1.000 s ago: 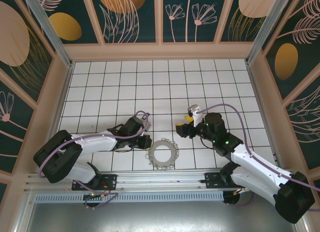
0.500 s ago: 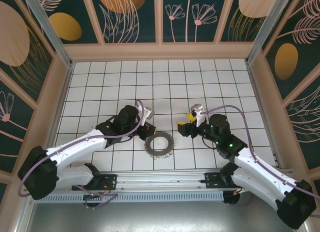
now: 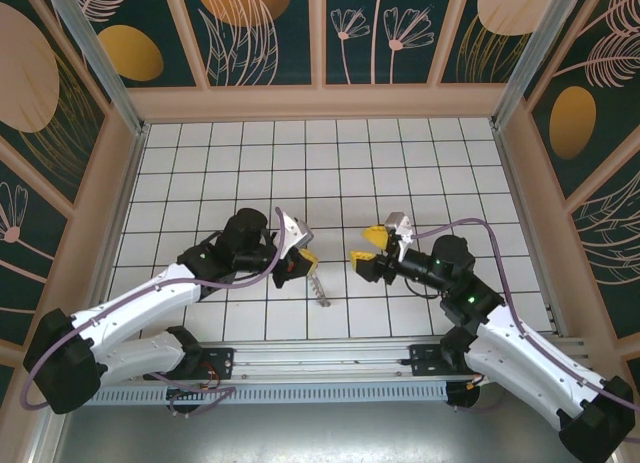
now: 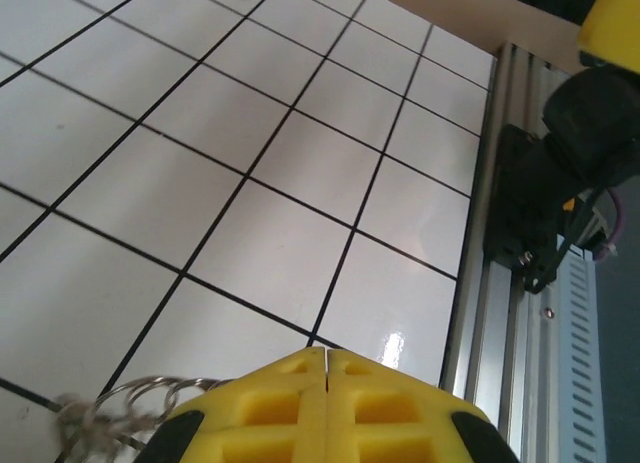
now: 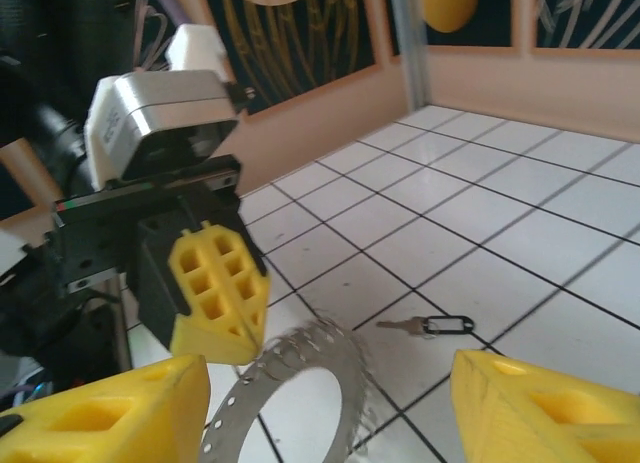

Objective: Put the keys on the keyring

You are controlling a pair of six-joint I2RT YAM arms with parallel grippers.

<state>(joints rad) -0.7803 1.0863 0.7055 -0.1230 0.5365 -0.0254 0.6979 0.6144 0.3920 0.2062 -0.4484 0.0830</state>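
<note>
Holding the keyring (image 5: 300, 378) up on its edge makes sense to us, because then its big hole faces the right arm and a key can be pushed on. The left jaws are shut tight on the ring's rim, and the right wrist camera shows the yellow fingers (image 5: 215, 293) pinching it near the top. We cannot tell if the bottom of the ring touches the desk (image 3: 230, 163). The right jaws are open wide with nothing in them, close to the ring and pointing at it. We think they are free so they can fetch the key (image 5: 430, 326). That small key with the black head lies flat on a white tile, near the ring but not touching it, so it is not on the ring yet. The two arm tips are close in the middle, so there is little room between them. Toward the far wall there are many bare tiles. The metal rail (image 3: 330, 361) at the near edge is well apart from the ring.
</note>
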